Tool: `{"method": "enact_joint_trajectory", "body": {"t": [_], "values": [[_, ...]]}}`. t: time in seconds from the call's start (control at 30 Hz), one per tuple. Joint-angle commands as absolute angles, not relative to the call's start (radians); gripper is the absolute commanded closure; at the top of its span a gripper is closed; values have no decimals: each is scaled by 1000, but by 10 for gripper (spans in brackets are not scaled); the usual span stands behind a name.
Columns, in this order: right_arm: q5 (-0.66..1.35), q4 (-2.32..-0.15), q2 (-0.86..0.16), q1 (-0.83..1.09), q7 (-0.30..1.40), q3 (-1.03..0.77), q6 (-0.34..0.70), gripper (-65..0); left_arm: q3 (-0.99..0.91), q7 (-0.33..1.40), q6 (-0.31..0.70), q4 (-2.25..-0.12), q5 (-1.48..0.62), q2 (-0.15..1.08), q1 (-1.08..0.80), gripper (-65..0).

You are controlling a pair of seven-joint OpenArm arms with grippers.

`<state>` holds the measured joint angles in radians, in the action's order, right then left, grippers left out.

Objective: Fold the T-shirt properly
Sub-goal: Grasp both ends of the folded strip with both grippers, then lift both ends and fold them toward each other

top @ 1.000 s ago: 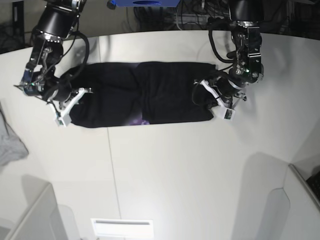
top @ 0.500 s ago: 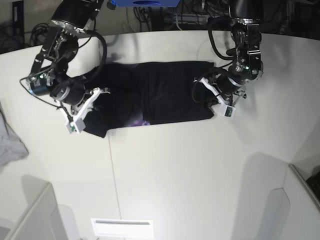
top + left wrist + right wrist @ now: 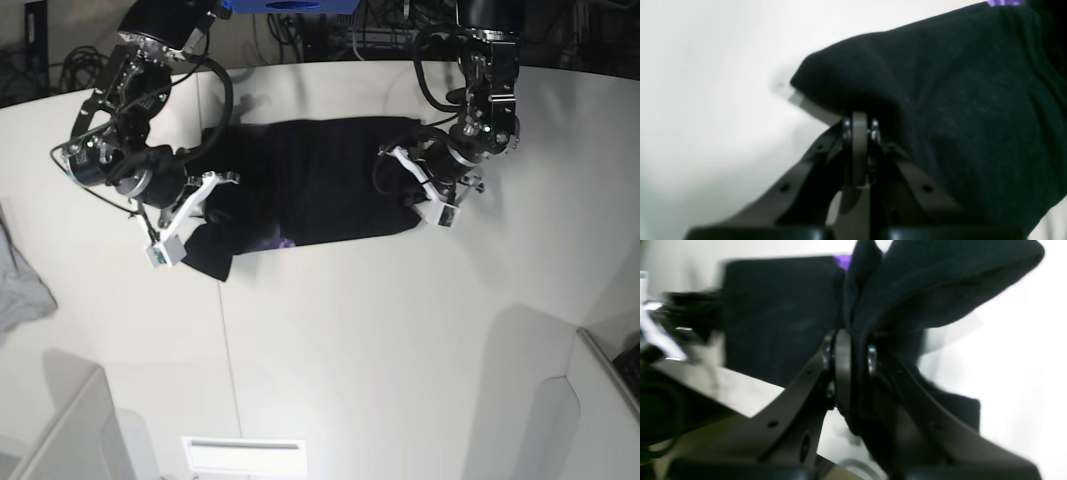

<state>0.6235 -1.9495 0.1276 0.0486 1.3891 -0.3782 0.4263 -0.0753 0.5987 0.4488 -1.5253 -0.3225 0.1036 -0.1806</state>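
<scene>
White and smooth, the broad table (image 3: 400, 340) carries a large black short-sleeved cloth T-shirt (image 3: 320, 180) spread lengthwise across its far half, between two dark robot arms. A small patch of purple print (image 3: 280, 240) shows at the shirt's near edge in the base view.

At that view's left, the right gripper (image 3: 205, 200) is clamped on the shirt's end; the cloth there is raised off the table and hangs in a dark fold (image 3: 212, 255) below the arm. The right wrist camera shows the same hold up close: black fabric (image 3: 907, 290) is pinched tight between the closed fingers (image 3: 842, 370), with a sliver of purple (image 3: 841, 260) above the bunched cloth and the rest of the shirt lying flat behind.

At the base view's right, the left gripper (image 3: 415, 190) sits at the shirt's other end. Its wrist camera shows the jaws drawn together, the fingers (image 3: 858, 146) meeting under a rounded hump of black cloth (image 3: 940, 100) lifted clear of the table, with a purple trace (image 3: 1005, 2) at the frame's top edge.

A small grey cloth (image 3: 20, 285) lies well apart at the table's left margin.
</scene>
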Motion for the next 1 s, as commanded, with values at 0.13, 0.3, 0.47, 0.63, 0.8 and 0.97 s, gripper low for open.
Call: {"method": "enact_joint_trajectory", "body": {"t": [0.13, 0.3, 0.47, 0.63, 0.8, 0.97], "values": [[788, -1966, 128, 68, 1363, -380, 289, 0, -22, 639, 453, -1529, -311, 99, -185, 0], [802, -1963, 125, 68, 1363, -381, 288, 0, 12, 639, 453, -1527, -309, 90, -173, 0], [802, -1963, 122, 68, 1363, -381, 288, 0, 18, 641, 453, -1518, -309, 61, -151, 0], [806, -1966, 122, 76, 1363, -381, 288, 0, 18, 642, 453, -1518, -308, 38, -150, 0], [811, -1968, 125, 94, 1363, -372, 288, 0, 16, 641, 453, -1518, -308, 36, -150, 0], [898, -1968, 125, 113, 1363, -372, 286, 0, 16, 642, 453, -1518, -308, 39, -150, 0]]}}
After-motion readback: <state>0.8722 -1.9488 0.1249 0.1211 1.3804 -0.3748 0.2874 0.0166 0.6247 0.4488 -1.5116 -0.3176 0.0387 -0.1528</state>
